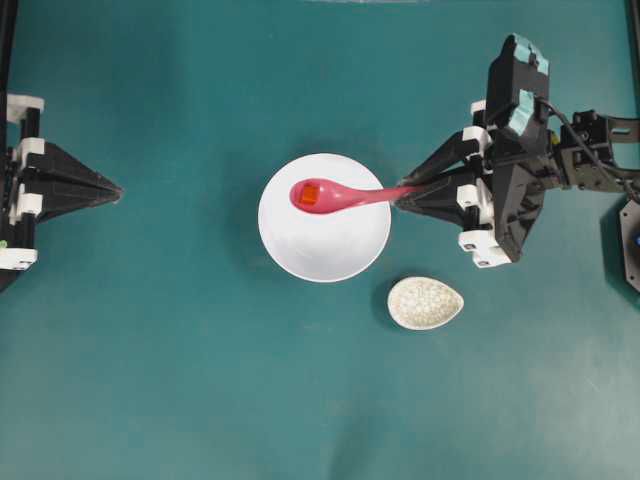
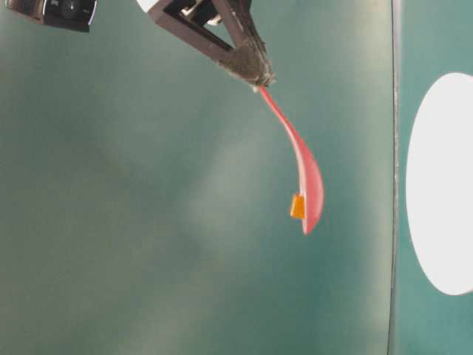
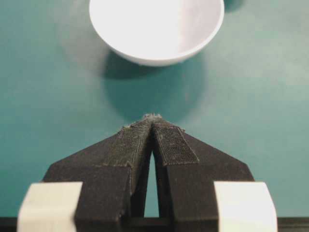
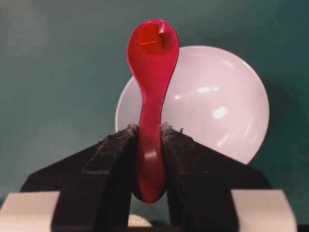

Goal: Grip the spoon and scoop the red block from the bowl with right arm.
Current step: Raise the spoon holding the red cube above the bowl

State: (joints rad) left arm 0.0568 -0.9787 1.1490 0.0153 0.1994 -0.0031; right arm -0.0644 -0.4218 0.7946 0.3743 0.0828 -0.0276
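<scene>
Your right arm's fingers [image 4: 149, 133] are clamped on the spoon [image 1: 345, 195] handle, the red block [image 1: 309, 194] sitting loose in the scoop above the bowl [image 1: 330, 250], so any wrist roll or jerk tips it out onto the counter [image 1: 150, 380].

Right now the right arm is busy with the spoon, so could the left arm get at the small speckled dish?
Probably not easily. The left gripper sits across the table, with the white bowl between it and the speckled dish, and the spoon hangs over the bowl.
</scene>
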